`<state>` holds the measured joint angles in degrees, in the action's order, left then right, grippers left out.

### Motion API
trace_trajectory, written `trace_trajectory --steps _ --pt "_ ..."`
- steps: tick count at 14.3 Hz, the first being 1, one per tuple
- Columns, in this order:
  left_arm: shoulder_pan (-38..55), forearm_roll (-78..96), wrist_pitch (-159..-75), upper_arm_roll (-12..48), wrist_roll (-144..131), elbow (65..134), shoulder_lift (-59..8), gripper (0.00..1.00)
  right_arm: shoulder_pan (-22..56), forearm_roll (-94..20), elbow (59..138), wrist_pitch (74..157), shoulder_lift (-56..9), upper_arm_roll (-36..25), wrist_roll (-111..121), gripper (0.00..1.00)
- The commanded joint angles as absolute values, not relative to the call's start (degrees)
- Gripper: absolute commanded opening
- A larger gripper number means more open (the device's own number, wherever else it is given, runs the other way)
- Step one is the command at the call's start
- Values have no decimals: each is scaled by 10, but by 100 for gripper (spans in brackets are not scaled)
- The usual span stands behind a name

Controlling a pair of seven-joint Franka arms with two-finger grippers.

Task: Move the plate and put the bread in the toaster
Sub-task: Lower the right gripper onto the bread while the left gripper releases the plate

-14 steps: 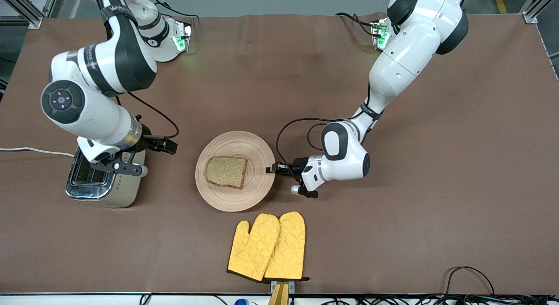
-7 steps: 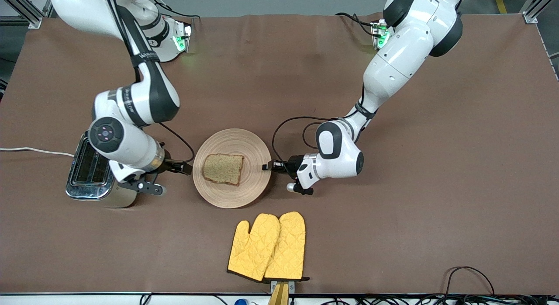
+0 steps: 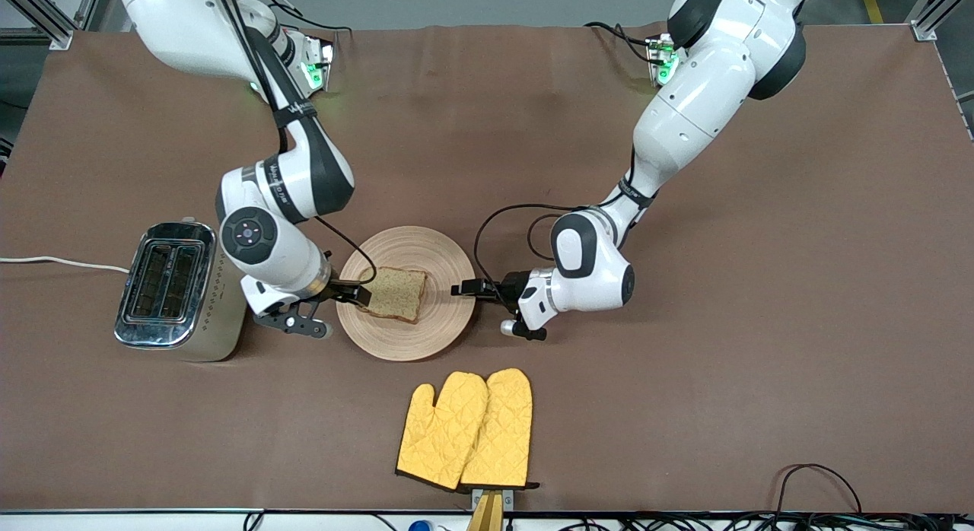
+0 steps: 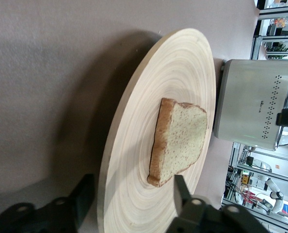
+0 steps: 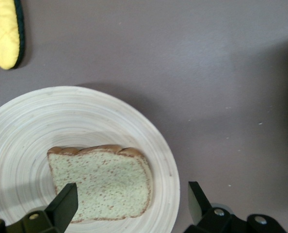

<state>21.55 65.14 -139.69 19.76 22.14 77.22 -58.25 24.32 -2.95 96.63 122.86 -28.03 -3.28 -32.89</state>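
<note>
The tan wooden plate (image 3: 411, 249) lies mid-table with the brown bread (image 3: 397, 294) flat on it. The chrome-topped toaster (image 3: 167, 281) stands beside the plate, toward the right arm's end of the table, both slots showing nothing in them. My left gripper (image 3: 462, 289) is low at the plate's rim and open; in the left wrist view the rim (image 4: 134, 145) runs between its fingers (image 4: 180, 187) without touching them. My right gripper (image 3: 358, 294) is open over the plate's toaster-side edge. In the right wrist view one finger is over the bread (image 5: 100, 182), the other past the plate (image 5: 61, 111).
A pair of yellow oven mitts (image 3: 466, 428) lies nearer the front camera than the plate. The toaster's white cord (image 3: 61, 262) trails off toward the table's end. Black cables (image 3: 814, 478) lie along the front edge.
My right arm swung from above the toaster across to the plate's edge. My left gripper, shut on the plate rim before, has opened. The plate slid slightly toward the toaster.
</note>
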Motion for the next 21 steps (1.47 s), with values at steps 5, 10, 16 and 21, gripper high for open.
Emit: trace_trajectory --steps 5,10,16,21 --pt "164 459 -1351 162 120 852 -477 100 248 -29 984 1261 -295 -35 -316 90" --pt "44 186 -1164 163 51 853 -368 100 248 -29 1039 1313 -293 -35 -305 74" --pt "-24 28 -1043 161 49 841 -267 100 242 -33 1079 1311 -266 -34 -283 58" --pt "-46 -26 -913 158 36 783 -211 100 244 -50 1084 1324 -270 -34 -282 55"
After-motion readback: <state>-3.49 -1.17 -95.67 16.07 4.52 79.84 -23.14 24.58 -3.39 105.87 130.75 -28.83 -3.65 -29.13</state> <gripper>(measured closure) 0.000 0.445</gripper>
